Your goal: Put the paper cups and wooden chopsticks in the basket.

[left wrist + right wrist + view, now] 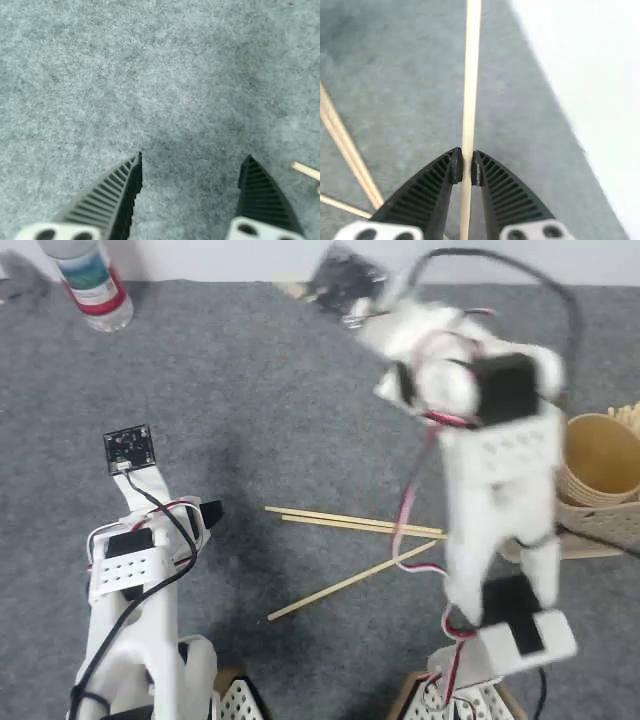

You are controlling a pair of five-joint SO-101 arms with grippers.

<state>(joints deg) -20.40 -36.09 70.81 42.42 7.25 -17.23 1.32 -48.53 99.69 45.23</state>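
Right gripper (pixel 466 169): ribbed black tapered jaws, pinched on a slim, pale wooden chopstick (pixel 471 75).
Left gripper (pixel 193 162): the same serrated jaws, spread apart, low over the grey felt mat (pixel 150 75).
Loose chopsticks (pixel 352 522): three straight sticks flat on the felt between the arms, two nearly parallel and a third angled.
Paper cups (pixel 603 455): tan nested stack, seemingly lying in the white perforated basket (pixel 610 523) at the table's right edge.
Plastic bottle (pixel 88 280): clear, far left corner.
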